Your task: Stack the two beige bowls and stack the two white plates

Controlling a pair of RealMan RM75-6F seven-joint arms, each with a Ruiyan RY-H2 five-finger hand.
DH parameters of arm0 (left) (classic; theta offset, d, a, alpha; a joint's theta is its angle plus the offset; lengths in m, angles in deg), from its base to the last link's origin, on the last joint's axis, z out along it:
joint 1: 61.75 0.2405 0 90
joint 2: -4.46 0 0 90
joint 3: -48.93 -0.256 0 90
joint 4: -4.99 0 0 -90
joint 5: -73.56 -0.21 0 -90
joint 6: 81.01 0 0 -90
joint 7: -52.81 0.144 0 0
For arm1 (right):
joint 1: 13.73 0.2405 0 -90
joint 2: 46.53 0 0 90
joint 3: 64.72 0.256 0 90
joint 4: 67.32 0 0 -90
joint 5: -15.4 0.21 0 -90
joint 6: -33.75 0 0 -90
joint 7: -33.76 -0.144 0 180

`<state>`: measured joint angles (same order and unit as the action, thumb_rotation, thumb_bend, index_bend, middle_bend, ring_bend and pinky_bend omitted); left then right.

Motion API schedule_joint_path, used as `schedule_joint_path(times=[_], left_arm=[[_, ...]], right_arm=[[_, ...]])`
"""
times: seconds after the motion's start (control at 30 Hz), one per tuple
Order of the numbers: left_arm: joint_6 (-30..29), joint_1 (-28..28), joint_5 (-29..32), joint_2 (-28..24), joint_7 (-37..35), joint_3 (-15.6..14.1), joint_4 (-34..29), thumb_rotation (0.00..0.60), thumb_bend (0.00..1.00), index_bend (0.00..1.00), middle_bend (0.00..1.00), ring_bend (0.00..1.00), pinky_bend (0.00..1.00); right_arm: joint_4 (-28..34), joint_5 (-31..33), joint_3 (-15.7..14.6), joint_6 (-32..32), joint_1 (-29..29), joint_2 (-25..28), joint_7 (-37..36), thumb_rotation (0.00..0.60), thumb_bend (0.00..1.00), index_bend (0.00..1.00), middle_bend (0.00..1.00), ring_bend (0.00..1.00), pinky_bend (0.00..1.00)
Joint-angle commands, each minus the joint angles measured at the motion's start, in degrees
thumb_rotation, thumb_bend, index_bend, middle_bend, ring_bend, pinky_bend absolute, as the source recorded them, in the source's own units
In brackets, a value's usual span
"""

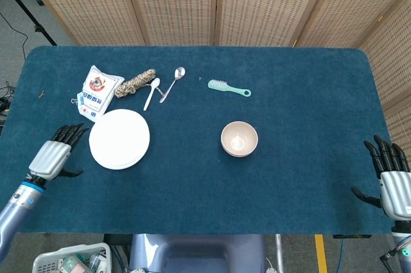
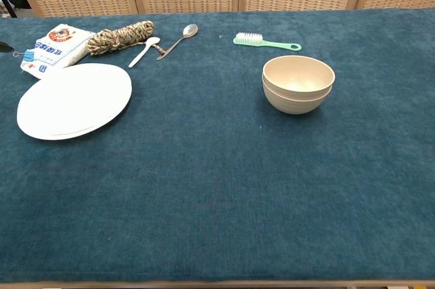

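Note:
Two white plates (image 1: 119, 139) (image 2: 73, 100) lie stacked flat on the blue table, left of centre. Two beige bowls (image 1: 239, 139) (image 2: 298, 83) sit nested one inside the other near the middle. My left hand (image 1: 52, 155) is off to the left of the plates, apart from them, fingers spread and holding nothing. My right hand (image 1: 390, 180) hangs at the table's right front corner, fingers apart and empty. Neither hand shows clearly in the chest view.
Behind the plates lie a white snack bag (image 1: 98, 85) (image 2: 57, 42), a coil of rope (image 1: 135, 83) (image 2: 121, 36), a white spoon (image 1: 151, 92) and a metal spoon (image 1: 173, 82). A green brush (image 1: 228, 87) (image 2: 266, 42) lies behind the bowls.

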<state>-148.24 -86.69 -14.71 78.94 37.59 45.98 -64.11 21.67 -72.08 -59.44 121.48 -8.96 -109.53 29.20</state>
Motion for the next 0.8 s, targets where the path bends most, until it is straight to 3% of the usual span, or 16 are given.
schedule_joint_path(times=[0.03,0.2,0.37,0.8], left_arm=[[3.21,-1.14,-0.74,-2.4,0.01,-1.18,-4.29,0.6,0.02,0.0,0.0,0.0,0.0],[7.23,-2.99,-0.14,-2.63,0.79,-1.03,-7.62,0.6,0.02,0.0,0.0,0.0,0.0],[11.92,-4.98,3.0,1.22,0.12,0.77,-6.88,0.6,0.02,0.0,0.0,0.0,0.0],[15.78,-6.36,3.52,3.4,-4.85,0.65,-6.67,0.6,0.02,0.0,0.0,0.0,0.0]], right_arm=[[0.07,-0.12,-0.04,0.01,0.03,-0.03,0.13,0.6,0.0,0.0,0.0,0.0,0.0],[0.16,-0.29,-0.14,-0.02,0.07,-0.1,0.35,0.6,0.0,0.0,0.0,0.0,0.0],[0.12,-0.19,-0.13,-0.06,0.05,-0.07,0.33,0.6,0.0,0.0,0.0,0.0,0.0],[-0.01,-0.05,-0.11,-0.29,0.14,-0.02,0.09,0.6,0.0,0.0,0.0,0.0,0.0]])
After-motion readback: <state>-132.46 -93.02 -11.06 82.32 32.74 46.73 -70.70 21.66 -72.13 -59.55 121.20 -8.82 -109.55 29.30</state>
